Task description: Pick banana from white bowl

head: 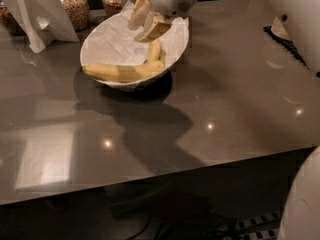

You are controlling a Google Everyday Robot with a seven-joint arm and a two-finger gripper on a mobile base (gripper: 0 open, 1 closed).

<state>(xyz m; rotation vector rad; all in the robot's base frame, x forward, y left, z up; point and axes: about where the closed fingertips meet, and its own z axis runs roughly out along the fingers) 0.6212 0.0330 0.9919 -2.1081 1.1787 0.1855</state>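
The white bowl [100, 44] stands on the dark counter at upper centre, wide, shallow and lined with crumpled white paper. A yellow banana [125, 71] lies across its front, a second banana behind it curving up toward the back. My gripper [146, 20] hangs over the bowl's back right, at the second banana's raised end. Its two pale fingers [155, 29] are closed on that end.
Two jars of nuts [74, 6] and a white folded card stand [37, 21] sit behind the bowl at the left. My white arm [295, 19] fills the right edge. The counter's front edge [150, 184] runs across the lower frame.
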